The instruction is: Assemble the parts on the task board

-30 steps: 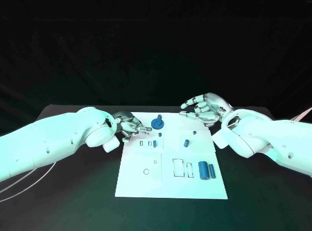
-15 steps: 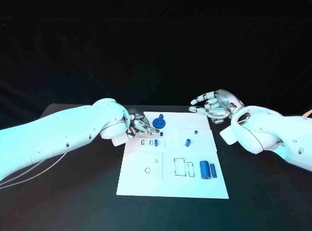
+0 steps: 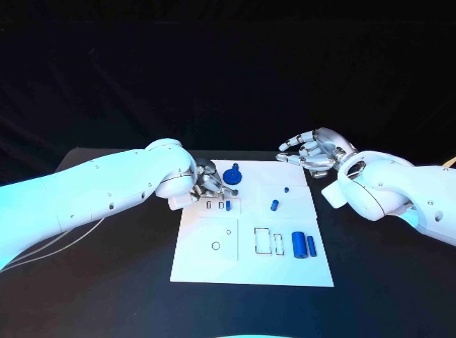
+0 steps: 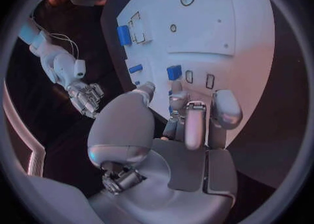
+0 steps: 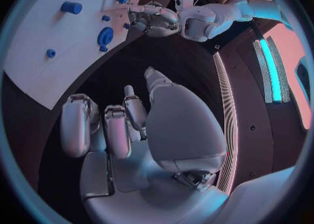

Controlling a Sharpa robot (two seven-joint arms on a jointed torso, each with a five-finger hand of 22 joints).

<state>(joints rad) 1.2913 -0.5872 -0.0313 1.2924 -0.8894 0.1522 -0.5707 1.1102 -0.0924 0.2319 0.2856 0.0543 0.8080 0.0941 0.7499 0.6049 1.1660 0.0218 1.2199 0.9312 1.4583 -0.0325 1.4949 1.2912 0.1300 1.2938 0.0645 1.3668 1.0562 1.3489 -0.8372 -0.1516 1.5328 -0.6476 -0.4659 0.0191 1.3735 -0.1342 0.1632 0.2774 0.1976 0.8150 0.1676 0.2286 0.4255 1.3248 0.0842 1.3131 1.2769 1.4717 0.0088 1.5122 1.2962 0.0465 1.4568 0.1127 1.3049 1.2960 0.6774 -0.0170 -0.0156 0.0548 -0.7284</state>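
Observation:
The white task board [image 3: 253, 264] lies in the middle of the table. A blue round part with a stem [image 3: 231, 177] stands near its far edge. My left hand [image 3: 207, 184] sits just left of that part, fingers curled in over the board [image 4: 216, 20]. A sliver of blue shows between the fingers [image 4: 171, 110]; whether it is held I cannot tell. My right hand [image 3: 311, 150] hovers past the board's far right corner, fingers apart and holding nothing. Two blue cylinders [image 3: 304, 245] lie side by side at the near right. Small blue parts [image 3: 274, 206] sit mid-board.
Black table [image 3: 106, 282] surrounds the board, with room on both sides and in front. White cables [image 3: 35, 246] trail over the table's left side. In the right wrist view the left hand [image 5: 154, 19] is beside the round part [image 5: 104, 36].
My left hand has moved right, onto the board's far left edge and up to the round part. My right hand has barely moved.

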